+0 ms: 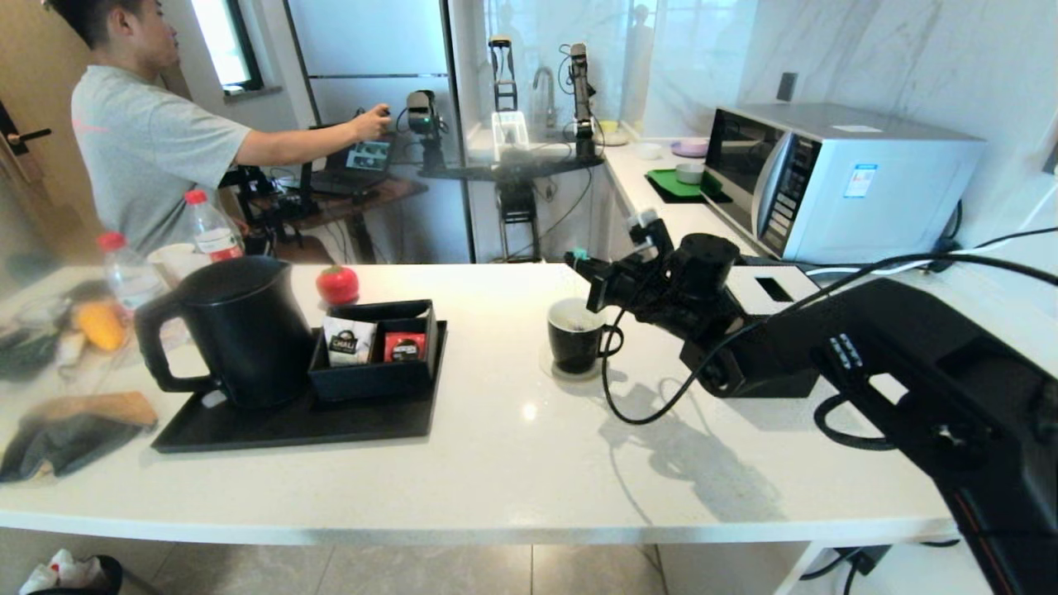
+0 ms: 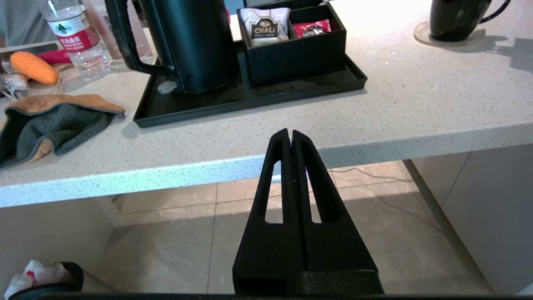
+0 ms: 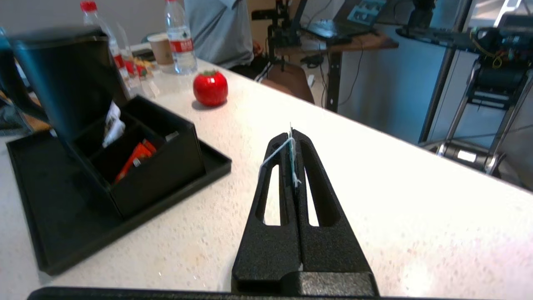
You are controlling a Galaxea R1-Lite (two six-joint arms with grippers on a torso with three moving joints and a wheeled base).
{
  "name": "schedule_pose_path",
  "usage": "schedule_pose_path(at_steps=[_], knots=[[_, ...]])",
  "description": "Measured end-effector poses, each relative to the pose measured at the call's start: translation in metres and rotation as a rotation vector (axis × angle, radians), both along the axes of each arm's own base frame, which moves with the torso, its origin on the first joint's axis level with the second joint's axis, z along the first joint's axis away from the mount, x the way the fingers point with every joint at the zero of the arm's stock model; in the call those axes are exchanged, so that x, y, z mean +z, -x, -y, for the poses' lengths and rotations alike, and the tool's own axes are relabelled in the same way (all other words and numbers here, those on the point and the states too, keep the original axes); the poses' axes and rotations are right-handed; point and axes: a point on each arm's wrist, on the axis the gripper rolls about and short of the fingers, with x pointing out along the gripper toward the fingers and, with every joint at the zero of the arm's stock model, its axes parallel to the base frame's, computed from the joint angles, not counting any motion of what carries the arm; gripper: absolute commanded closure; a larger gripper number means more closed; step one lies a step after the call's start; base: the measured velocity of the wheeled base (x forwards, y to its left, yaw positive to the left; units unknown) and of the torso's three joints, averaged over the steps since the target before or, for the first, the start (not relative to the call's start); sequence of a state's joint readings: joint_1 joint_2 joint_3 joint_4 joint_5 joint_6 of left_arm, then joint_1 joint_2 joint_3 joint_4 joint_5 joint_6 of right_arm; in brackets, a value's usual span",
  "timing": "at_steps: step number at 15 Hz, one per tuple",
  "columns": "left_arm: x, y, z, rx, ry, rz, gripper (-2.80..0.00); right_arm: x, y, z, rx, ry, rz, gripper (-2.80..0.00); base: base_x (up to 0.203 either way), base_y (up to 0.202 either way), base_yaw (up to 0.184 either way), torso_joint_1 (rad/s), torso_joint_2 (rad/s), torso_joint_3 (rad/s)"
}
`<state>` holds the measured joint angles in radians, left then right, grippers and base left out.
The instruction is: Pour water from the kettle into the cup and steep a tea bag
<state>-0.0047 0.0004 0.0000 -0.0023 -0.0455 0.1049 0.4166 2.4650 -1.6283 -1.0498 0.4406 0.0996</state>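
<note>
The kettle [image 1: 235, 330] is seen standing upright on the black tray [image 1: 289, 426] at the left side of the table [image 1: 512, 463], with its lid on, so it is judged that no pouring is being done now. The cup [image 1: 576, 335] is set on a small coaster near the middle of the table, well apart from the tray. The right hand [image 1: 579, 263] is held just above and beside the cup, and it is clenched on a thin white string [image 3: 275, 152] and a small green tag. The tea bag itself is not seen; it may be hanging in the cup, but that cannot be told. It also cannot be told if water is in the cup, since its inside is partly hidden. The left hand [image 2: 290, 137] is clenched on nothing and is parked in front of the table edge. If water is already in, only the steeping is left. A box [image 1: 376, 351] with two packets is kept on the tray.
</note>
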Motion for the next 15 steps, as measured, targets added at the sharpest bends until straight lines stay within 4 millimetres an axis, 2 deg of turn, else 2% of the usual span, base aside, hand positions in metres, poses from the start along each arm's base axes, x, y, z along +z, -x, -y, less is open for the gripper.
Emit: schedule_pose_path(at_steps=[3, 6, 9, 15], knots=[[0.0, 0.0, 0.0, 0.0, 0.0, 0.0, 0.0, -0.022, -0.005, -0.002, -0.003, 0.018, -0.028, 0.0, 0.0, 0.0, 0.0, 0.0, 0.0, 0.0], [0.0, 0.0, 0.0, -0.001, 0.0, 0.0, 0.0, -0.023, -0.009, 0.003, -0.014, 0.02, -0.031, 0.0, 0.0, 0.0, 0.0, 0.0, 0.0, 0.0], [0.0, 0.0, 0.0, 0.0, 0.0, 0.0, 0.0, -0.004, -0.01, 0.014, -0.035, 0.009, -0.009, 0.0, 0.0, 0.0, 0.0, 0.0, 0.0, 0.0], [0.0, 0.0, 0.0, -0.001, 0.0, 0.0, 0.0, 0.049, 0.003, 0.023, -0.041, -0.018, 0.054, 0.0, 0.0, 0.0, 0.0, 0.0, 0.0, 0.0]])
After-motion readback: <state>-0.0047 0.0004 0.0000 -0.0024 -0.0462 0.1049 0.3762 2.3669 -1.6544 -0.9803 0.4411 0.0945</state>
